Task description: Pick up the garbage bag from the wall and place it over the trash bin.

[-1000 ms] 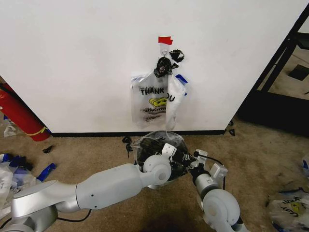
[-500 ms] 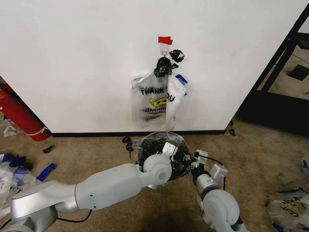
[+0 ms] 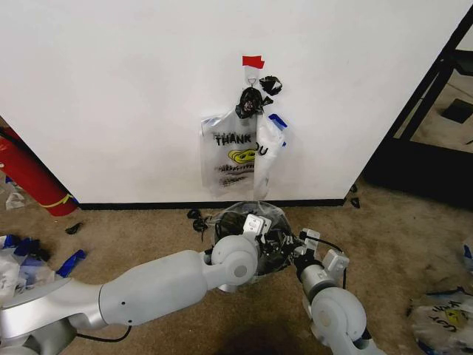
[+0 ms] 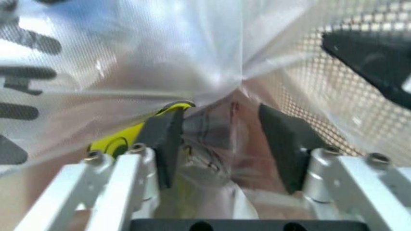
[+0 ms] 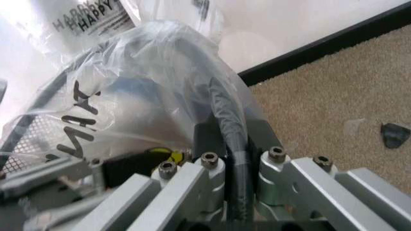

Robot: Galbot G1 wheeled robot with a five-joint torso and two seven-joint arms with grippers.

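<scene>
A see-through garbage bag [image 3: 244, 212] with black lettering lies draped over the black wire-mesh trash bin [image 3: 283, 254], which stands on the carpet at the foot of the white wall [image 3: 111, 96]. My left gripper [image 3: 259, 235] reaches down into the bin's mouth. In the left wrist view that gripper [image 4: 222, 139] is open, its fingers [image 4: 161, 142] apart with crumpled bag film [image 4: 160, 62] gathered between them and mesh [image 4: 301, 91] beside. My right gripper [image 5: 232, 163] is shut on the bin's rim [image 5: 224, 110] through the bag [image 5: 147, 82], on the bin's right side [image 3: 297, 255].
More "THANK YOU" bags [image 3: 229, 151] hang on the wall from a hook under red tape [image 3: 253, 61], beside black knotted lumps [image 3: 251, 100]. A red cylinder [image 3: 26, 174] leans at the left. Loose bags lie on the floor at left [image 3: 15, 266] and right [image 3: 443, 318]. A black shelf frame [image 3: 436, 111] stands at the right.
My left arm has shifted slightly left and up, its wrist sitting a little higher over the bin. The right gripper and the bin have stayed in place.
</scene>
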